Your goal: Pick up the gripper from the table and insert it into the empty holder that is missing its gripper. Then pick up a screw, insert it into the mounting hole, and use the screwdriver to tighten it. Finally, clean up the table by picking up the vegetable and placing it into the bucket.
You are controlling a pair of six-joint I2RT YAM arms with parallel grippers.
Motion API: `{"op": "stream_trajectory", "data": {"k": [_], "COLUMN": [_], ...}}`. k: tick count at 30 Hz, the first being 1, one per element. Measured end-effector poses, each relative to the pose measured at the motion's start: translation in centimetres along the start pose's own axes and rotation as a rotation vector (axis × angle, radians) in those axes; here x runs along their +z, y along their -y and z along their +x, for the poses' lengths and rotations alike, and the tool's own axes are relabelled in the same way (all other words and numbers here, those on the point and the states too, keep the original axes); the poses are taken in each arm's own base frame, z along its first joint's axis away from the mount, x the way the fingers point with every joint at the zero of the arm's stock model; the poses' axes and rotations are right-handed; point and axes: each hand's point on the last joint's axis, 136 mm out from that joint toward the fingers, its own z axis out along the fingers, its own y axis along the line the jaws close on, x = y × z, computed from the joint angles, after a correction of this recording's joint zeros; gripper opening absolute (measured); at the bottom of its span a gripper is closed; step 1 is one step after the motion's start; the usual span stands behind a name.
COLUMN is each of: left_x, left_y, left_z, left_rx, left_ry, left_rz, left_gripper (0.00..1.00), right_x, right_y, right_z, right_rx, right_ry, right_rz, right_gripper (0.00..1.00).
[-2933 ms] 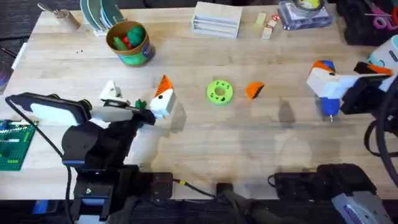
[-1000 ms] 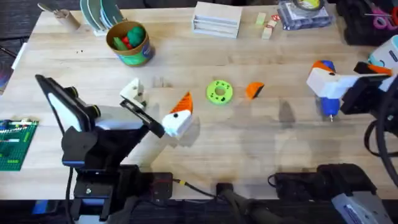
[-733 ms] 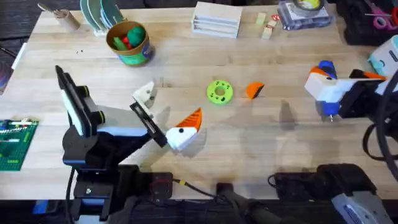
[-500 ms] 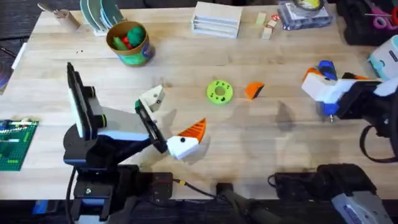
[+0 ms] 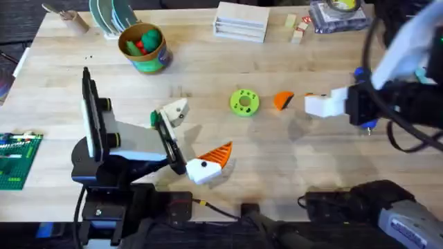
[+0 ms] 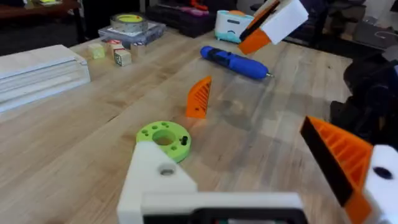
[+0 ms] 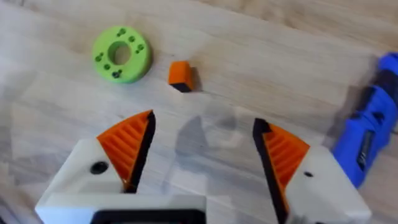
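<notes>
Right claw wide open — empty | above gripper

Pale wood table, smooth, matt, grain showing. Bright-orange plastic gripper, matt, ribbed. Lime-green plastic disc, matt, drilled through. Blue screwdriver, smooth plastic, slight sheen. White plastic holder, matt.
</notes>
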Motion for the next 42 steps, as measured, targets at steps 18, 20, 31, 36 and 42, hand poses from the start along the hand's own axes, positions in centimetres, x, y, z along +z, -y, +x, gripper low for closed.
{"op": "stream_trajectory", "data": {"k": [18,20,31,36,42], "left_x": [0.0,0.0,0.0,0.0,0.0], "left_y": [0.0,0.0,0.0,0.0,0.0], "left_z": [0.0,0.0,0.0,0.0,0.0], "left_rx": [0.002,0.002,0.003,0.002,0.003], "left_ry": [0.0,0.0,0.0,0.0,0.0], "left_rz": [0.003,0.003,0.003,0.003,0.003], "left_gripper": [0.993,0.993,0.993,0.993,0.993], "right_x": [9.1,9.6,10.5,10.5,10.5], "right_y": [-2.6,-2.6,-2.7,-2.7,-2.9], "right_z": [-0.1,-0.1,-0.5,-0.4,-0.4], "right_rx": [-0.091,-0.091,-0.097,-0.1,-0.101], "right_ry": [-0.202,-0.209,-0.2,-0.204,-0.204], "right_rz": [-0.105,-0.106,-0.113,-0.114,-0.127], "right_gripper": [0.981,0.931,0.568,0.462,0.463]}}
